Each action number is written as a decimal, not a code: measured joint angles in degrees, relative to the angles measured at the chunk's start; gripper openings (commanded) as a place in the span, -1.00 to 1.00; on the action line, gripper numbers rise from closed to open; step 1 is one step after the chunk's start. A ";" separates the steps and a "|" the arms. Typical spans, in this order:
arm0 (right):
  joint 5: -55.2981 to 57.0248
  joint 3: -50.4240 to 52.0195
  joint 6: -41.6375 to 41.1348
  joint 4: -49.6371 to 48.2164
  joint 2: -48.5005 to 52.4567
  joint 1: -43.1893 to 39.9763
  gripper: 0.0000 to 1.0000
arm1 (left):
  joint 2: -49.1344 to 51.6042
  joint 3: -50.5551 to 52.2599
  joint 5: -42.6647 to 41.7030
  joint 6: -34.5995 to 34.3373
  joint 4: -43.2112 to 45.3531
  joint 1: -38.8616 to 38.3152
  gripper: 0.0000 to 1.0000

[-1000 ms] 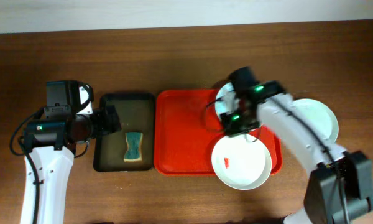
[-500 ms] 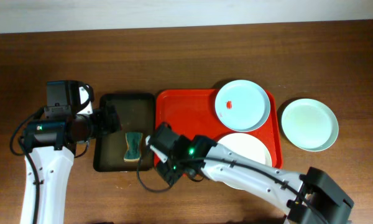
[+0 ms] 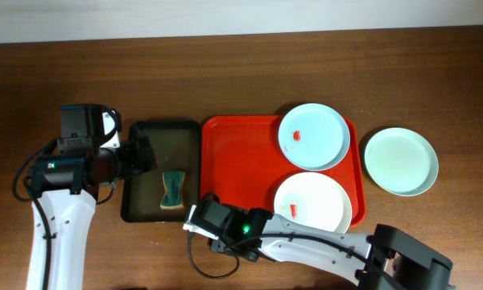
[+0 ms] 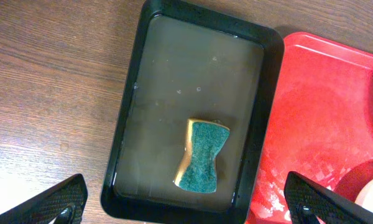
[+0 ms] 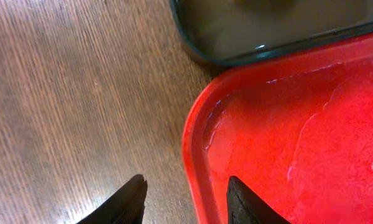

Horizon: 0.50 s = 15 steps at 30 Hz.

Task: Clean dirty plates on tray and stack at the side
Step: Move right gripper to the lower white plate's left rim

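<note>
The plates (image 3: 312, 137) are split between two places. Two lie in the right half of the red tray (image 3: 237, 161): the far plate (image 3: 322, 149), pale blue with a small red smear, and the near plate (image 3: 312, 208), white with a smear at its left. The third plate (image 3: 400, 161) sits on the desk (image 3: 241, 72) just right of the tray. I can make out no smear on it, so it probably marks where the clean stack begins.

Beside the tray's left edge stands a dark tray (image 4: 127, 93) of shallow water with a sponge (image 4: 202, 155) in it, likely the washing tool. The left hand (image 4: 188, 202) hovers over it, fingers spread wide and holding nothing, well placed to drop onto the sponge.

The right hand (image 5: 186, 205) is low at the red tray's near left corner, fingers apart and empty, with the rim running between them. Whether they touch the rim I cannot tell.

The right wrist view shows no plate at all. In the left wrist view, only parts of two show at the right edge. From overhead, the right hand's fingers are hidden under the wrist.
</note>
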<state>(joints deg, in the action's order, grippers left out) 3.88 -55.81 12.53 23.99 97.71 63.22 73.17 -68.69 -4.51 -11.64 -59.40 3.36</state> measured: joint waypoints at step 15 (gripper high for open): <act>0.68 0.46 0.96 -3.52 5.38 -0.02 -0.44 | 0.00 0.00 0.00 0.00 0.02 0.00 0.98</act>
<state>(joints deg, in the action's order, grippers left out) 4.56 -55.35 13.50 20.47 103.09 63.20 73.17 -68.69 -4.51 -11.64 -59.37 3.36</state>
